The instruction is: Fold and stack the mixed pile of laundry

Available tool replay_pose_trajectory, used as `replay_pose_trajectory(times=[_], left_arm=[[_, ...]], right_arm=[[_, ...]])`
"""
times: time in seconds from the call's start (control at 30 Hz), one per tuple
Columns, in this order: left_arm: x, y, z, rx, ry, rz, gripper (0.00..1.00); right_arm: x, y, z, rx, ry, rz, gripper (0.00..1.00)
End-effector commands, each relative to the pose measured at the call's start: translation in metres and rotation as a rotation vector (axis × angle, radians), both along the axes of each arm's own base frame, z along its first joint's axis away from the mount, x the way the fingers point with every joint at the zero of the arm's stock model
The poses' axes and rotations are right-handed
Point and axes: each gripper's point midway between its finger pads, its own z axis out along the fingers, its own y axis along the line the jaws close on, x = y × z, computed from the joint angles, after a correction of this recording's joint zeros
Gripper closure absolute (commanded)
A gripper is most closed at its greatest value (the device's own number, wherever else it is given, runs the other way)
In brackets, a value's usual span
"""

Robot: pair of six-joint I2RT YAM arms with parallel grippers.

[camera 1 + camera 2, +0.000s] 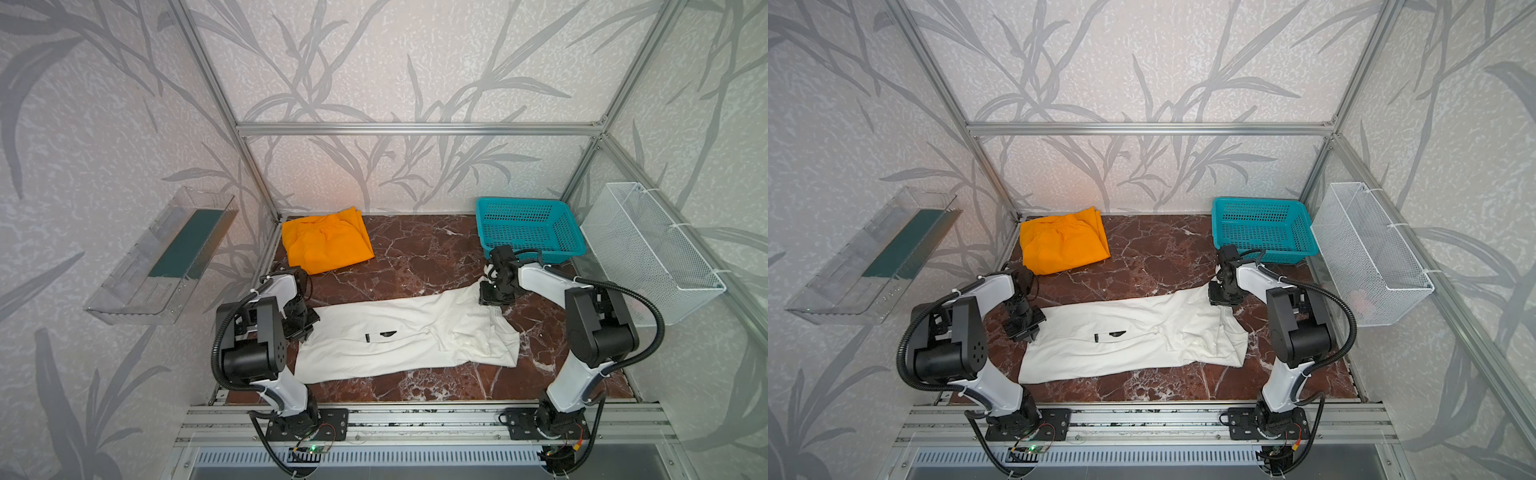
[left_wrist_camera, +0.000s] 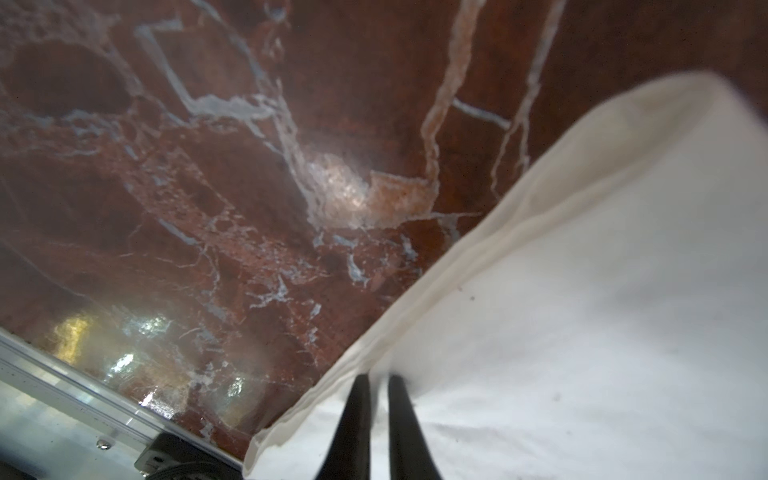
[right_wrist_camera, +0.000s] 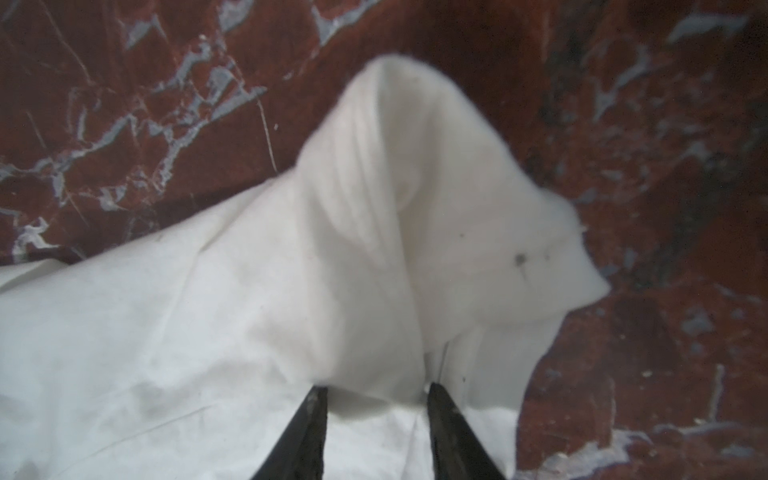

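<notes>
The white shirt [image 1: 407, 336] [image 1: 1133, 336] lies stretched left to right across the marble table [image 1: 424, 257], a small black mark [image 1: 382, 335] showing at its middle. My left gripper [image 1: 305, 328] [image 1: 1027, 328] sits at its left edge; in the left wrist view it [image 2: 379, 386] is shut on the shirt's hem [image 2: 582, 311]. My right gripper [image 1: 492, 297] [image 1: 1223, 297] holds the shirt's far right corner raised. In the right wrist view the gripper [image 3: 376, 392] has a bunched fold of the shirt [image 3: 208, 332] between its fingers. The orange trousers [image 1: 326, 241] [image 1: 1063, 243] lie folded at the back left.
A teal plastic basket [image 1: 519, 200] [image 1: 1254, 200] stands at the back right, just behind my right arm. A white wire basket [image 1: 652, 253] hangs on the right wall. A clear tray [image 1: 162, 257] hangs on the left wall. A metal rail runs along the table's front.
</notes>
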Motion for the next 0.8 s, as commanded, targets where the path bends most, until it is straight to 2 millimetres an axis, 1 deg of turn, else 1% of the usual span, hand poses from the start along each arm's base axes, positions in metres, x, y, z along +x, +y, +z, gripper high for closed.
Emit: replay_pose_trajectory(times=[0.0, 0.17, 0.27, 0.33, 0.5, 0.6, 0.67, 0.77], left_arm=[[-0.002, 0.0, 0.001, 0.008, 0.011, -0.003, 0.95], [-0.003, 0.002, 0.003, 0.021, 0.01, 0.0, 1.0], [0.001, 0.004, 0.008, 0.036, -0.006, 0.002, 1.0], [0.01, 0.007, 0.016, 0.044, -0.045, -0.003, 1.0], [0.039, 0.013, 0.045, 0.075, -0.164, -0.038, 1.0], [0.05, 0.017, 0.055, 0.09, -0.205, -0.063, 1.0], [0.052, 0.019, 0.055, 0.1, -0.208, -0.069, 1.0], [0.044, 0.019, 0.044, 0.102, -0.174, -0.061, 1.0]], right_arm=[[-0.001, -0.002, 0.001, 0.001, 0.006, 0.007, 0.59], [-0.001, -0.002, 0.002, 0.002, 0.005, 0.007, 0.59], [-0.002, -0.002, 0.002, 0.001, 0.004, 0.007, 0.59], [-0.001, -0.002, 0.002, 0.002, 0.004, 0.006, 0.59], [0.0, -0.001, 0.003, 0.006, 0.001, 0.008, 0.59], [0.0, -0.001, 0.003, 0.007, 0.0, 0.006, 0.59], [0.0, -0.001, 0.002, 0.006, 0.003, 0.006, 0.59], [0.0, -0.001, 0.003, 0.006, 0.002, 0.006, 0.59]])
